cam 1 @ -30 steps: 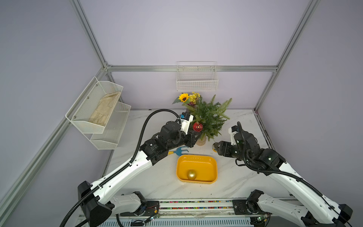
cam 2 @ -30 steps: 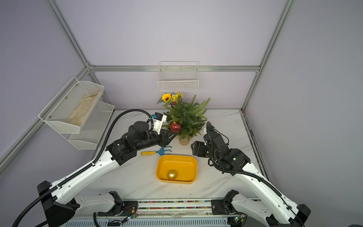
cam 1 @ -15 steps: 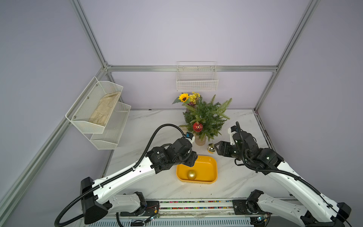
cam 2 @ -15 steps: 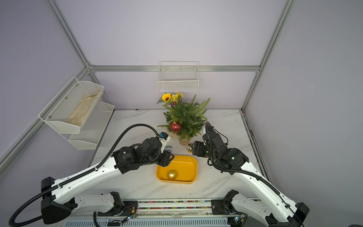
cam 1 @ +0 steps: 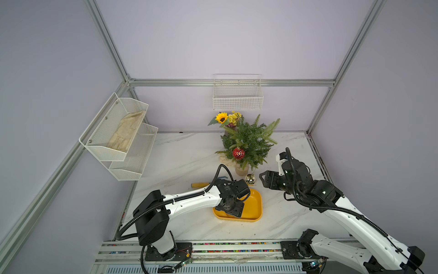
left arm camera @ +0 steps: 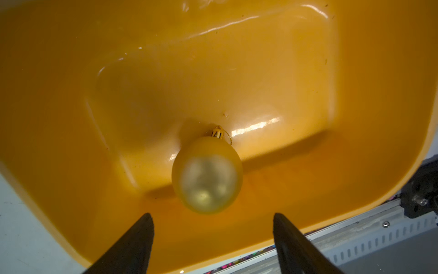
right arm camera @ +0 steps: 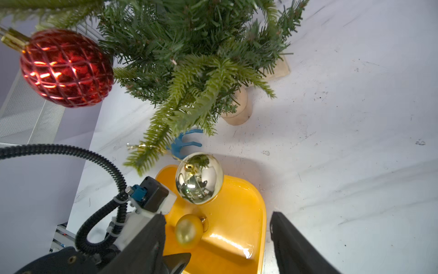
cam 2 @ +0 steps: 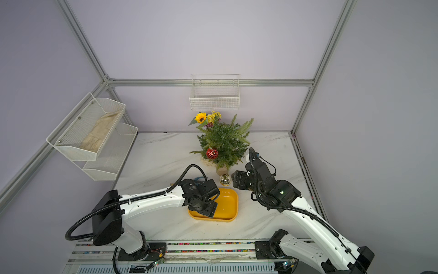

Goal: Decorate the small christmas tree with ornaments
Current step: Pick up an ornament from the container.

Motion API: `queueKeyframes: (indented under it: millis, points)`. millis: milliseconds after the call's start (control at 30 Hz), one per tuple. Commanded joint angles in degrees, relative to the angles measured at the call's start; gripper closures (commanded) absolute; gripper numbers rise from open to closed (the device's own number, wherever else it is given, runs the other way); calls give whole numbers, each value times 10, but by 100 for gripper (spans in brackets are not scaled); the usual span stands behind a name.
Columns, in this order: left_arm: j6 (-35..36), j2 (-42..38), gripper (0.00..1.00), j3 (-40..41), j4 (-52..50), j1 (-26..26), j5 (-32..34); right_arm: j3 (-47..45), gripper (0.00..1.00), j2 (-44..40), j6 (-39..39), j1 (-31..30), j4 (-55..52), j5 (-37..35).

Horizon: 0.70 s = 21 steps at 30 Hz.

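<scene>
Change since a second ago: the left gripper has left the red bauble on the small christmas tree and swung over the yellow tray. The right gripper has barely moved; the shiny gold bauble, which it then had at its fingers, has moved away from them.

The tree stands upright, long axis vertical, its pale stump on the worktop in front of the sunflower bouquet. The red bauble hangs on the tree's front-left side. The shiny gold bauble sits just in front of the stump, and its thread runs to the tip of a low branch. Whether it hangs free or rests on the worktop, I cannot tell.

The matte gold bauble lies on its side in the tray, its cap pointing away from the left fingers.

The left fingers are spread wider than that bauble, close above it but not touching. The right fingers are also spread and hold nothing; the shiny gold bauble is ahead of them, apart.
</scene>
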<state>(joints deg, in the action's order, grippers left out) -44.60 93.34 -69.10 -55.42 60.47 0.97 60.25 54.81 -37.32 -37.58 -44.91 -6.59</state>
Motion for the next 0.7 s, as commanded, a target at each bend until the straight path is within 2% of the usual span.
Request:
queueKeyframes:
  millis: [0,233,667]
  points:
    - [-15,15,16,-67,-24,3,-7,-11,27,-14,2,2,18,-5]
    - [-16,59,20,-86,-32,2,-7,-17,27,-22,1,2,18,-3]
    - [-4,95,29,-82,-26,-7,-6,-19,27,-30,-10,2,14,-2]
